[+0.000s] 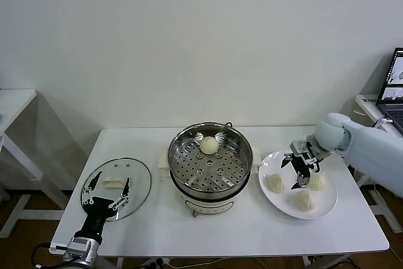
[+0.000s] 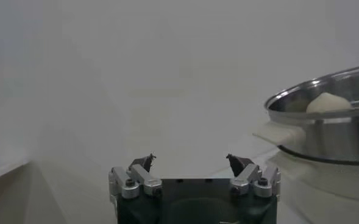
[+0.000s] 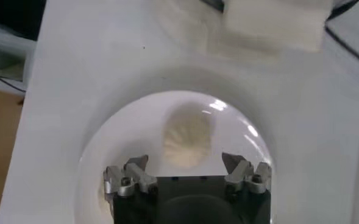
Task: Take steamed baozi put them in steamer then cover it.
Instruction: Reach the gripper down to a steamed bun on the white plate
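The shiny steamer (image 1: 204, 168) stands mid-table on its white base, with one baozi (image 1: 209, 145) at its far side. On a white plate (image 1: 281, 202) to the right lie three more baozi (image 1: 276, 183) (image 1: 318, 181) (image 1: 305, 201). My right gripper (image 1: 296, 172) hovers open over the plate; in the right wrist view, the gripper (image 3: 185, 159) has a pleated baozi (image 3: 187, 140) just ahead of it, untouched. The glass cover (image 1: 135, 177) lies flat at the left. My left gripper (image 1: 108, 188) is open above it, and its wrist view shows that gripper (image 2: 191, 158) empty, with the steamer (image 2: 331, 122) off to one side.
A laptop (image 1: 393, 92) sits on a side table at the far right, and another white table (image 1: 12, 102) stands at the left. The steamer base's white side handle (image 3: 270, 24) lies just left of the plate (image 3: 124, 146). The white table's front edge (image 1: 220, 253) is close.
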{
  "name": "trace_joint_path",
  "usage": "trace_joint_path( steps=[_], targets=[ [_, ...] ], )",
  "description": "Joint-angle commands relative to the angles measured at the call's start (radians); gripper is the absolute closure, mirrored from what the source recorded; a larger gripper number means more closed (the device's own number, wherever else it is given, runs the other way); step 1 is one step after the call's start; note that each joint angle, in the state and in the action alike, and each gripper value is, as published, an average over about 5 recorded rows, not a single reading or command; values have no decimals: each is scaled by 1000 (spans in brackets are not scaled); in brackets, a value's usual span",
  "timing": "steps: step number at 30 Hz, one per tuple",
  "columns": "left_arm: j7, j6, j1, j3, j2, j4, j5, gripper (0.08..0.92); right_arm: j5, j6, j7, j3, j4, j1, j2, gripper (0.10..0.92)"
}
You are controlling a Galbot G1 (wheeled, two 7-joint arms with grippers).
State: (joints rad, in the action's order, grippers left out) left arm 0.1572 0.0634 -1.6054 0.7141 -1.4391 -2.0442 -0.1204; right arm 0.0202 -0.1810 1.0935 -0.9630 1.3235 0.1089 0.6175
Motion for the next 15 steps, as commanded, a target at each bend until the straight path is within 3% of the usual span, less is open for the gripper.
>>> trace_joint_path(
  steps=[1, 15],
  targets=[
    [0, 3, 9, -2, -2, 24, -6, 177, -44, -34, -39, 99, -77, -133, 51, 203],
    [2, 4, 7, 6, 0, 24, -5, 177, -66, -26, -45, 119, -126, -144, 104, 203]
  ],
)
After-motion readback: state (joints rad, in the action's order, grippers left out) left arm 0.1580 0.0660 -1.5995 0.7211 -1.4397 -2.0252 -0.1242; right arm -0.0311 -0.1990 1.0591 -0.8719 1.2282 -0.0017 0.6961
